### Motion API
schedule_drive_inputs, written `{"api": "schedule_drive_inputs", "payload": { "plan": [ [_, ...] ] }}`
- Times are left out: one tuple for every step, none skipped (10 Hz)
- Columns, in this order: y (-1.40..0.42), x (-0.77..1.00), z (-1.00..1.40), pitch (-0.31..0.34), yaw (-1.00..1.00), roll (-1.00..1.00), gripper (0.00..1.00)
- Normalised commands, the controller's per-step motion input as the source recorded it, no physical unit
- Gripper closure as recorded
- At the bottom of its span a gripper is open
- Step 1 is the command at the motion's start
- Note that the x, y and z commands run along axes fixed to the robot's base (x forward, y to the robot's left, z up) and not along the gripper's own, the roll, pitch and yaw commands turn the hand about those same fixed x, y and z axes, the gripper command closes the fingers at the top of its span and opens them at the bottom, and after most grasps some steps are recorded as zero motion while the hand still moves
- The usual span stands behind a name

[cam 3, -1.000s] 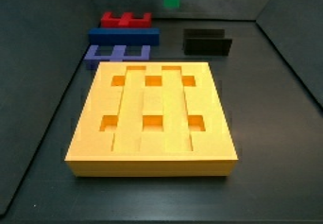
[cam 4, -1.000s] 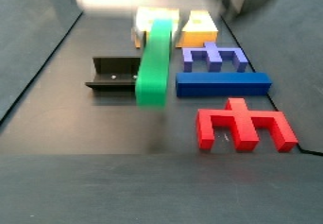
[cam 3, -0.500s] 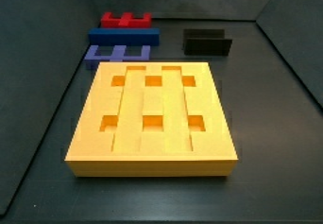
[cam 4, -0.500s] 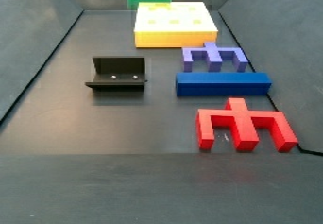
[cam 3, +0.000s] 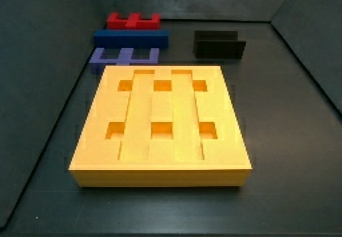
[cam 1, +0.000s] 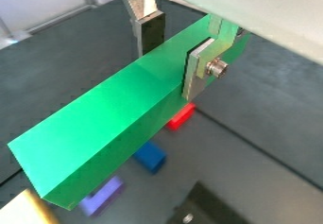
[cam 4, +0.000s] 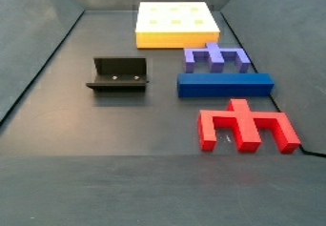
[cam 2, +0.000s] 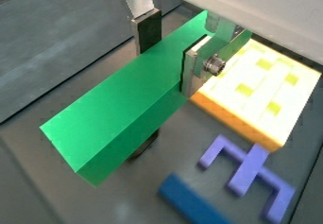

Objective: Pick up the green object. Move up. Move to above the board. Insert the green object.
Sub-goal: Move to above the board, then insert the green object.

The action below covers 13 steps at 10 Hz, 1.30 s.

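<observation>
My gripper [cam 1: 175,56] is shut on the green object [cam 1: 113,124], a long smooth bright-green bar held across its width between the silver fingers. It shows the same in both wrist views, gripper [cam 2: 173,53] and bar [cam 2: 120,114], high above the floor. The board [cam 2: 271,91], an orange-yellow slab with square holes, lies below and to one side of the bar. The board also shows in both side views [cam 3: 163,121] [cam 4: 176,25]. Neither the gripper nor the green bar shows in the side views.
On the floor are a red comb piece [cam 4: 249,126], a blue bar [cam 4: 224,84], a purple notched piece [cam 4: 214,56] and the dark fixture [cam 4: 118,74]. They also show in a side view beyond the board: red [cam 3: 132,22], blue [cam 3: 128,40], purple [cam 3: 123,56], fixture [cam 3: 219,45].
The gripper has risen with the green bar. One second ago the bar hung in a side view, then only its end showed; now it is out of both side views.
</observation>
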Motion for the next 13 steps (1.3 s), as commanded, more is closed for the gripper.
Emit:
{"api": "schedule_drive_inputs", "payload": {
  "plan": [
    [-1.4,-0.2,0.14,0.034,0.06,0.04,1.0],
    [-1.4,-0.2,0.15,0.017,0.03,0.03,1.0],
    [-1.4,-0.2,0.15,0.013,0.02,0.02,1.0],
    [-1.4,-0.2,0.16,0.014,0.01,0.0,1.0],
    [-1.4,-0.2,0.16,0.018,0.01,0.0,1.0],
    [-1.4,-0.19,0.18,0.023,0.01,0.0,1.0],
    [-1.4,-0.18,0.19,0.034,0.01,0.0,1.0],
    [-0.72,-0.06,0.11,0.066,0.01,0.0,1.0],
    [-0.39,-0.01,0.07,0.094,0.01,0.0,1.0],
    [-0.2,0.03,0.04,0.11,0.01,0.0,1.0],
    [0.0,0.0,-0.02,0.0,0.0,0.0,1.0],
    [-0.17,0.0,-0.57,-0.076,-0.06,-0.07,1.0],
    [-0.47,-0.15,-1.0,-0.027,0.0,0.02,1.0]
  ]
}}
